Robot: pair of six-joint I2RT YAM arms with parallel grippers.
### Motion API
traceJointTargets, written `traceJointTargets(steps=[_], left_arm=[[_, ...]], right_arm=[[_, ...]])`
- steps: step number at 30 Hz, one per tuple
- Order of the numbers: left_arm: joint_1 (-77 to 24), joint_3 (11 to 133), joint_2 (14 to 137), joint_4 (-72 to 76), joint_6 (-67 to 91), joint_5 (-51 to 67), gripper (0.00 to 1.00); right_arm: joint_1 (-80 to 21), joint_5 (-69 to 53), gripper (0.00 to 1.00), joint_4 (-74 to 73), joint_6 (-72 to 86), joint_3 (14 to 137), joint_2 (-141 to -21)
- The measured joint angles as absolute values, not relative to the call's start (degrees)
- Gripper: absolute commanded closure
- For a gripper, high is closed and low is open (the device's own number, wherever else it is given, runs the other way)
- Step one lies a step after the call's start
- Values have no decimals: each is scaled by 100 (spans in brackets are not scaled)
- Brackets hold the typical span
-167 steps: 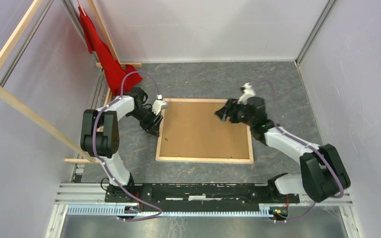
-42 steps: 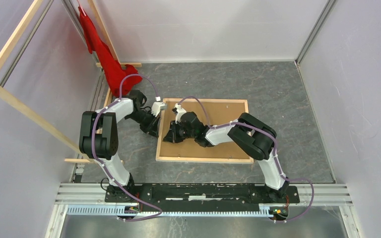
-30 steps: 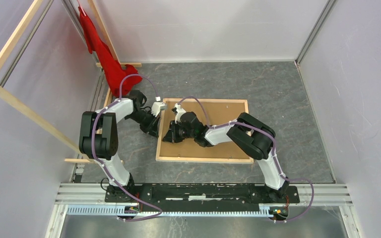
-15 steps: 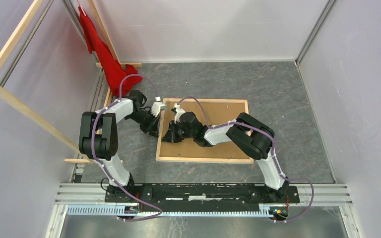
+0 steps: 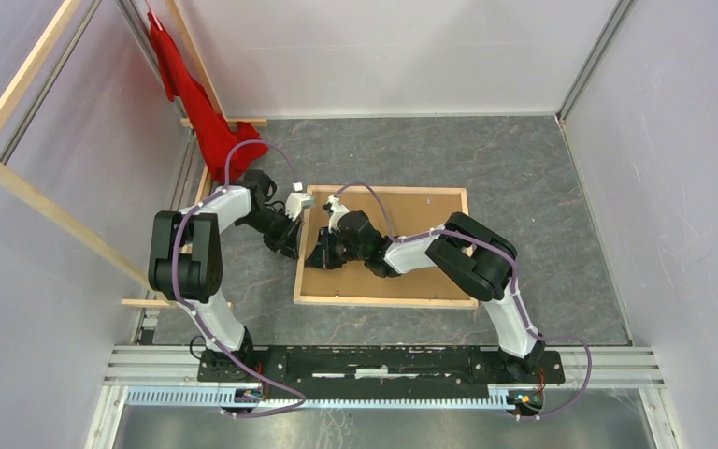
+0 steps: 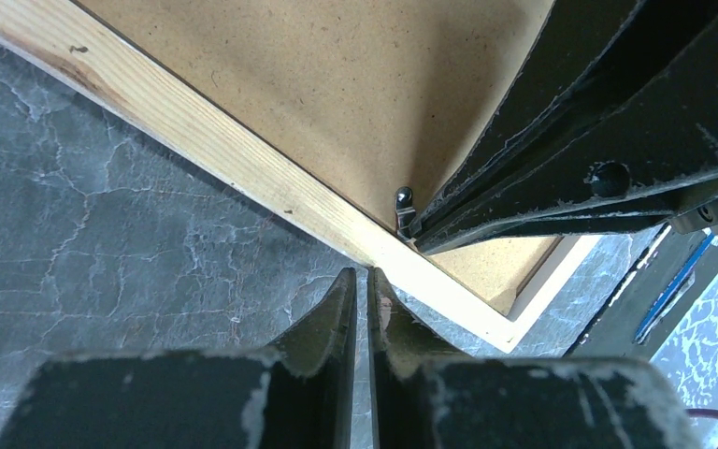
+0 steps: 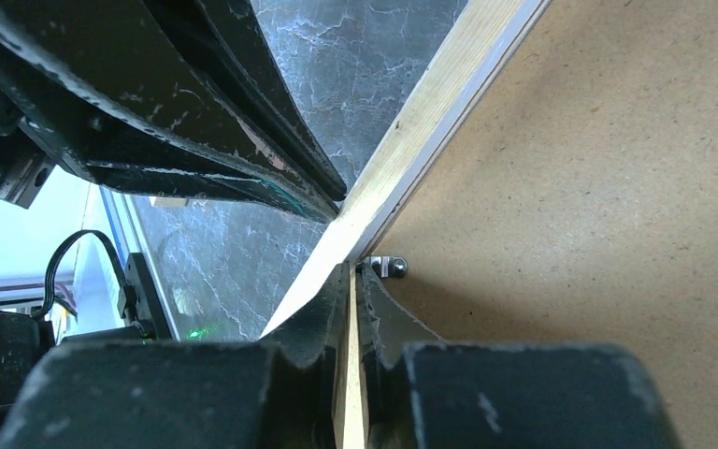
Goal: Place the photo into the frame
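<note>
Right gripper (image 7: 351, 271) has crossed from the right side of the frame (image 5: 388, 301) to its left rail and is now sitting opposite the left gripper (image 6: 357, 281). Both are pinched closed, gripping nothing. Right tips are sitting right at a metal clip (image 7: 388, 267). Frame is lying flat on the table (image 5: 524, 168), wood face up, holding the brown board (image 5: 365, 285). Can't see the photo.

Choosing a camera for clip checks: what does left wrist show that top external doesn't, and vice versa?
Left wrist only: a small metal clip at the rail's inner edge, right beside the tips of the right gripper.
Top external only: the whole frame, both arms, the red cloth and the wooden beams.
Both: the left gripper at the frame's left rail, and the brown board.
</note>
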State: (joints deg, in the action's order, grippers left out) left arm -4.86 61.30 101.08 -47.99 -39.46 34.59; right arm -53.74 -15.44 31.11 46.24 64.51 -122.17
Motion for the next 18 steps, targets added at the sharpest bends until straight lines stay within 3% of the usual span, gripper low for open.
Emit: traceJointTargets(steps=[3,7,9,15,18], left_arm=[[-489,6121,10092,-4790,-3946,3459,85],[-491,6121,10079,-4812,-3966,3437,85],[-495,6110,10079,-4790,-4029,3299,85],[-495,6066,10077,-4792,-4077,3146,84],[-497,6031,10077,-4797,-4080,3140,84]], right_arm=[[-5371,-1562,77,3153,4624,6427,-12202],[-5308,-1452,53,3293,4587,5911,-11764],[-5192,-1400,48,3284,4574,5540,-11310],[-4633,-1251,44,3498,4512,4644,-9804],[-4442,-1164,47,3627,4517,4423,-9553]])
